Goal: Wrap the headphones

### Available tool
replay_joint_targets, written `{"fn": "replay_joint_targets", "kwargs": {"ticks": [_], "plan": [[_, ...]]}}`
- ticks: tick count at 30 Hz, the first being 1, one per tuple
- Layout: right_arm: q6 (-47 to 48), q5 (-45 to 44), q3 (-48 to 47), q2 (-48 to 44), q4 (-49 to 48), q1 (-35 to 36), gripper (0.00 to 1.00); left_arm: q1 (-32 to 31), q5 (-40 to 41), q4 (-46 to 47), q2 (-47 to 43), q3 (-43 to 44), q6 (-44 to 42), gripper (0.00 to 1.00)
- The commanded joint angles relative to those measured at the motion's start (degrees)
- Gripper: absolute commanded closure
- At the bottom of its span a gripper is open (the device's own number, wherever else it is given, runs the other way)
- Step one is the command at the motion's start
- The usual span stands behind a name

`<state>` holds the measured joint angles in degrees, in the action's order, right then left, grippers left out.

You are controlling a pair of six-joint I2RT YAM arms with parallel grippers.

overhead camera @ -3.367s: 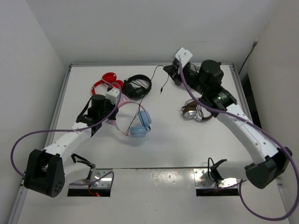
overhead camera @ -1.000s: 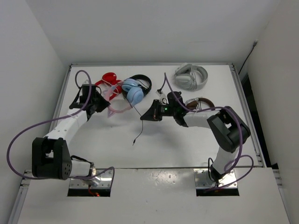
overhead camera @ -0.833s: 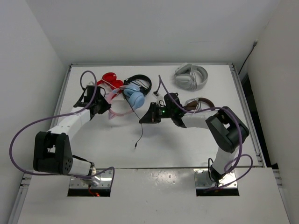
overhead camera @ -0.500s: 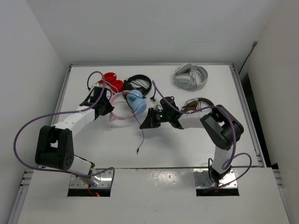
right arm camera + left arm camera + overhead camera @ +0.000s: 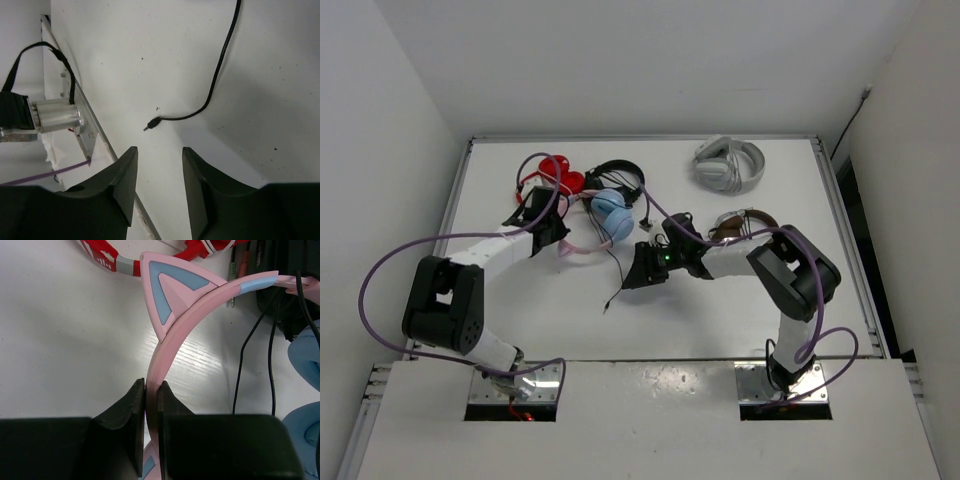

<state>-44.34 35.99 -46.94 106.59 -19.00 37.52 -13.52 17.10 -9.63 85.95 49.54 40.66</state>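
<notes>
The headphones lie at the table's back left, blue cups uppermost, the pink band curving toward my left gripper. That gripper is shut on the pink band just below a cat ear. The thin black cable trails from the cups toward the near edge and ends in a plug on the table. My right gripper hovers beside the cable, open and empty. In the right wrist view the plug lies just beyond the right gripper.
A red pair and a black pair lie right behind the headphones. A grey pair sits at the back right, a brown pair beside my right arm. The table's near edge with a metal mount shows in the right wrist view.
My right gripper has opened and let go of the cable, whose plug now rests on the table. The left gripper has carried the pink band a little lower.
</notes>
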Motion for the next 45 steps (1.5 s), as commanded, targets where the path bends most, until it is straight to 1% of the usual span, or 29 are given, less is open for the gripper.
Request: {"fn": "replay_joint_targets", "kwargs": {"ticks": [1,2,4,5,6,8,9,10,12,13,14,15,18,19,20,22,24,26,27,29,32,34,36,41,45], "plan": [[5.5,2.9,-0.9,-2.6,2.1,-1.2,0.59,-0.5,1.7,5.8,0.1,2.0,0.5,1.0],[7.5,4.3,-2.0,-3.9,4.7,-1.2,0.59,-0.5,1.7,5.8,0.6,2.0,0.5,1.0],[18.4,5.4,-5.3,-5.3,10.2,-1.2,0.6,-0.5,1.7,5.8,0.6,2.0,0.5,1.0],[23.2,5.4,-6.3,-7.1,16.2,-1.2,0.62,-0.5,1.7,5.8,0.6,1.4,0.5,1.0],[33.8,5.4,-7.1,-8.3,19.0,0.7,0.62,-0.5,1.7,5.8,0.6,1.4,0.5,1.0],[44.5,1.6,-8.3,-11.0,23.4,2.8,0.65,-0.5,1.2,6.4,0.6,0.9,-0.1,1.0],[54.8,0.1,-9.3,-12.9,27.1,5.0,0.67,-0.5,1.2,6.4,0.6,0.9,-0.1,1.0],[58.7,-1.8,-9.8,-13.4,28.3,5.5,0.7,-0.5,0.7,6.4,0.6,0.9,-0.1,1.0],[66.5,-0.8,-11.0,-13.4,31.1,5.5,0.72,-1.0,0.7,6.4,0.6,0.9,-0.1,1.0],[74.3,1.3,-11.9,-13.4,32.2,5.0,0.72,-1.0,0.0,6.9,0.6,0.9,-0.7,1.0],[78.3,2.8,-12.5,-13.4,34.7,4.5,0.72,-1.0,0.0,6.9,0.6,0.9,-0.7,1.0],[86.6,5.2,-13.5,-12.7,36.1,4.5,0.72,-1.5,0.0,6.9,0.6,0.9,-0.7,1.0],[96.8,5.8,-14.2,-11.3,39.9,5.0,0.72,-1.5,-0.5,6.9,0.6,0.9,-1.2,1.0],[102.2,5.8,-14.8,-11.3,40.4,6.2,0.72,-1.5,-0.5,6.9,0.6,0.9,-1.2,1.0],[104.3,5.1,-14.8,-10.6,40.4,6.8,0.69,-1.5,-0.5,6.9,0.6,0.9,-1.2,1.0],[108.7,4.5,-13.7,-10.1,38.9,7.9,0.66,-1.5,-0.5,6.9,0.6,0.9,-1.2,1.0],[112.5,4.5,-13.2,-9.2,36.9,9.0,0.66,-1.5,-1.1,6.9,1.1,0.9,-1.7,1.0],[115.9,4.5,-13.7,-7.2,36.8,10.5,0.66,-2.0,-1.1,6.9,1.1,0.9,-1.7,1.0],[116.8,4.5,-14.8,-6.5,36.8,10.5,0.68,-2.0,-1.6,6.9,1.1,0.9,-1.7,1.0],[118.6,4.5,-15.8,-4.2,37.4,12.0,0.7,-2.0,-1.6,7.4,1.1,0.4,-1.7,1.0],[120.4,5.1,-19.7,-1.4,41.5,12.6,0.71,-2.0,-1.6,7.4,1.1,0.4,-1.7,1.0],[123.9,5.1,-23.4,1.9,45.0,13.7,0.71,-2.0,-1.6,7.4,1.1,0.4,-1.7,1.0],[124.4,5.1,-25.3,3.5,45.9,13.7,0.71,-2.0,-1.6,7.4,1.1,0.4,-1.7,1.0],[126.3,5.8,-31.4,8.7,53.5,14.3,0.71,-2.0,-2.2,7.4,1.1,0.4,-1.7,1.0],[129.5,5.8,-33.0,10.5,57.7,14.8,0.71,-2.0,-2.2,7.4,1.7,0.4,-1.7,1.0]]}}
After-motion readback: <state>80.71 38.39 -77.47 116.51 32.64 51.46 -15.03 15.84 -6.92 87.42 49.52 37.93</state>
